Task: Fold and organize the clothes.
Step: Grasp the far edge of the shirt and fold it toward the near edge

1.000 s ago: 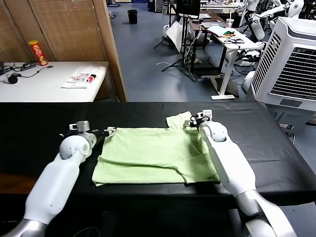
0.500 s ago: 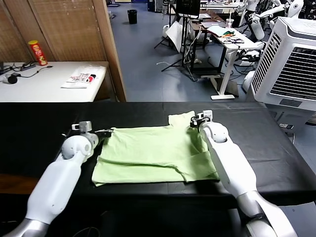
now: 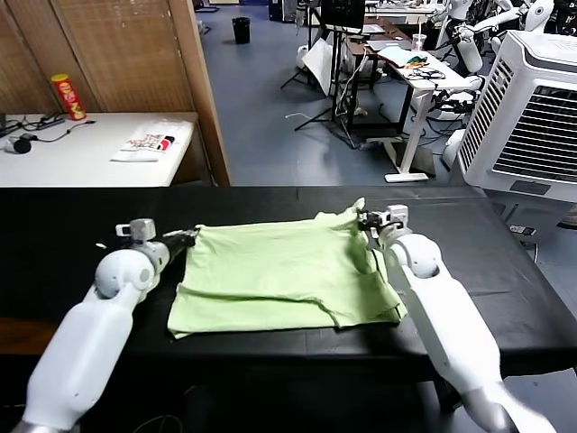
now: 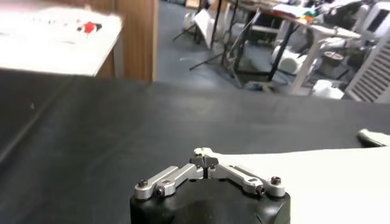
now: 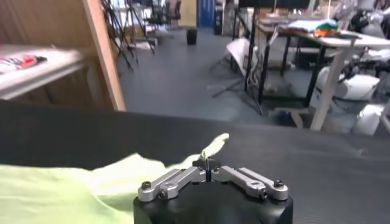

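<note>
Both far shirt corners pinched, left pincer, right pincer, wrist views show clamped tips

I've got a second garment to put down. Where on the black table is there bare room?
Bare black table lies left of the left gripper, and more to the right of the right gripper, toward the table's end. The middle is crowded: the shirt covers it, both grippers shut on its far corners.

- A robot lab or workshop, open-plan, with a blue-grey floor.
- Desks cluttered with gear; tripod stands.
- Other white robots at the back.
- A big white cooling unit; wooden partition.
</note>
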### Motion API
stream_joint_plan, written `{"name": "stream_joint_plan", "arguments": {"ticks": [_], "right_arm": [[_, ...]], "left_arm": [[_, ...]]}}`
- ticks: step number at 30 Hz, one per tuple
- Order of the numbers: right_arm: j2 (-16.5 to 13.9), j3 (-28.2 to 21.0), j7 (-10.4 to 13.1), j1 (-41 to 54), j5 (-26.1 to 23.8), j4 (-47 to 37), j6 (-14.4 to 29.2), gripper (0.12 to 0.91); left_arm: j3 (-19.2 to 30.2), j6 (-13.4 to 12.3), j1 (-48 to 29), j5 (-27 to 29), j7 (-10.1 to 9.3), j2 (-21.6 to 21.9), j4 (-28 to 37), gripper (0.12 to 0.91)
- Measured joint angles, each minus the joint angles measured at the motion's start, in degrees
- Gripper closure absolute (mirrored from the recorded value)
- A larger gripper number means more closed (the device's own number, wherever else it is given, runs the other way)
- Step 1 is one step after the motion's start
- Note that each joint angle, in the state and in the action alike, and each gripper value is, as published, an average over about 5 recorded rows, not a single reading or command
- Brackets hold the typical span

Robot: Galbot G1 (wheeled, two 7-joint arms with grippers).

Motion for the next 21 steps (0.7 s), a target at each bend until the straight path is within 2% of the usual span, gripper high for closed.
{"name": "stream_joint_plan", "arguments": {"ticks": [11,21], "right_arm": [[-5.02,2.92,-0.57,-10.58,0.62,10.82,-2.25,0.903],[-6.79,4.25,-0.75,-15.56,2.22,14.78,-3.29,0.903]], "left_arm": [[-5.64,-0.03,14.18,0.03,-0.76,3.81,-14.25,0.903],[-8.71,-0.07,21.15,0.74,-1.24,4.38,-20.36,0.903]]}}
